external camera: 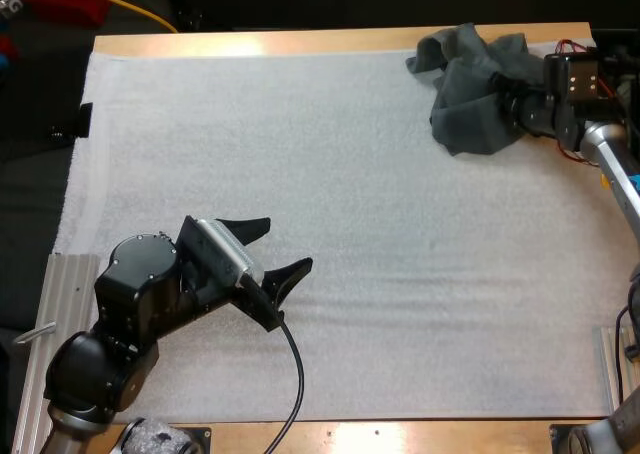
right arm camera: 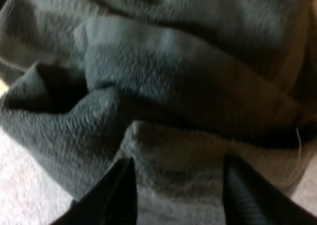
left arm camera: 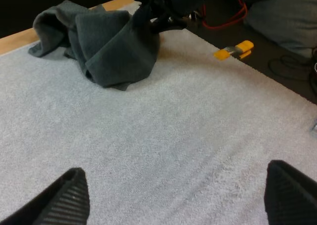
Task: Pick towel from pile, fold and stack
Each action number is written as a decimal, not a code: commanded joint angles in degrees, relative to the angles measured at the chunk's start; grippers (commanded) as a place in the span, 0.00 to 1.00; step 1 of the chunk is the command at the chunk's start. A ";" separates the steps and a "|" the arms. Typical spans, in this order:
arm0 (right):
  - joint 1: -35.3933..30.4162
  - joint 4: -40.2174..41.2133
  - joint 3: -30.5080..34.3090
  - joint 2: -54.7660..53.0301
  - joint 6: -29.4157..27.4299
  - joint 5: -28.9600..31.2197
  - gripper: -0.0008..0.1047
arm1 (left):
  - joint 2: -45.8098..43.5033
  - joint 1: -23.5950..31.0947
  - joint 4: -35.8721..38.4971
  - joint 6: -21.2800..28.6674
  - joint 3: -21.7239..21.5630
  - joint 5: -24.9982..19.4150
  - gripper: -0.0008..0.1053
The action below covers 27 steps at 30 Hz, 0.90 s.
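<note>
Far right corner of the mat (external camera: 350,224): your R gripper (external camera: 512,109) is just over the crumpled towel (external camera: 470,84), fingers (right arm camera: 116,195) apart with nothing btwn them. Your L gripper (external camera: 287,243) sits over the mat's near left, fingers spread wide w/ nothing in them, well apart from the towel.

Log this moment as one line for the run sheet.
left gripper: open, over bare mat | right gripper: partly open, over crumpled towel, mat's far right corner | towel on mat | fold: not yet begun
</note>
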 commanded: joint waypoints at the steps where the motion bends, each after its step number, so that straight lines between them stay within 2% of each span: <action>1: -0.01 -1.16 -0.67 -0.09 0.28 0.79 0.38 | -0.09 -0.22 -0.92 -0.06 -0.37 -0.11 0.67; 5: -0.01 -2.83 -0.80 0.70 0.28 0.72 0.39 | -0.09 -0.22 -0.92 -0.06 -0.37 -0.13 0.67; 10: -0.01 -3.09 -0.80 1.75 0.00 0.72 0.55 | -0.09 -0.22 -0.92 -0.06 -0.37 -0.13 0.67; 14: -0.01 -3.09 -0.80 1.77 -2.07 1.16 0.56 | -0.09 -0.22 -0.92 -0.06 -0.37 -0.13 0.67; 21: 0.68 -3.53 -0.80 1.77 -13.43 6.06 0.56 | -0.09 -0.22 -0.92 -0.06 -0.37 -0.13 0.67; 27: 1.47 -6.46 -0.80 1.77 -25.36 6.06 0.56 | -0.09 -0.22 -0.92 -0.06 -0.37 -0.13 0.67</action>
